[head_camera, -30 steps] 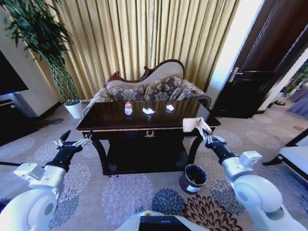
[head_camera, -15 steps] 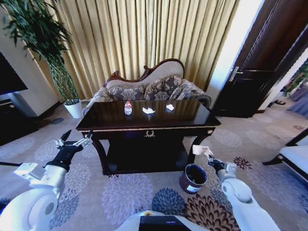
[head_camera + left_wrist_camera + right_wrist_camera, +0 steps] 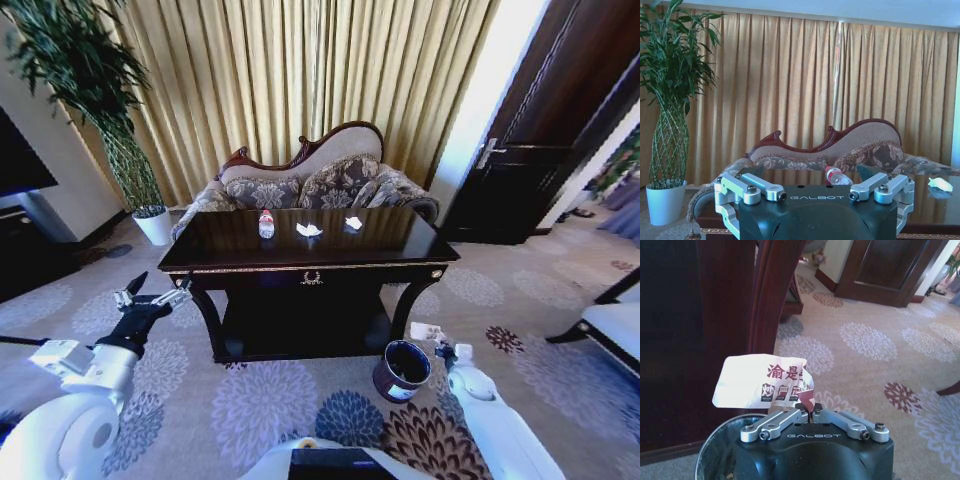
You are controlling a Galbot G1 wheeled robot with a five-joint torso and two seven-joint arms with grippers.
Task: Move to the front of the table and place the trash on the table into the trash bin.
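The dark glossy table (image 3: 300, 262) stands straight ahead. On its top lie a small clear bottle (image 3: 266, 224) with a red-and-white label and two crumpled white paper pieces (image 3: 309, 230) (image 3: 353, 223). The round dark trash bin (image 3: 402, 369) sits on the carpet by the table's right leg. My right gripper (image 3: 438, 346) is low beside the bin, shut on a white printed paper wrapper (image 3: 762, 381) that is near the bin's rim (image 3: 710, 452). My left gripper (image 3: 150, 297) hovers open left of the table; its wrist view shows the bottle (image 3: 838, 176) and one paper piece (image 3: 940, 184).
A patterned sofa (image 3: 310, 185) stands behind the table before gold curtains. A tall plant in a white pot (image 3: 155, 225) is at the back left, and a dark wooden door (image 3: 545, 150) at the right. A chair edge (image 3: 610, 325) shows at the far right. Patterned carpet surrounds the table.
My right arm has dropped from the table's edge height down to the bin's side, carrying the paper wrapper. The left arm has stayed in place.
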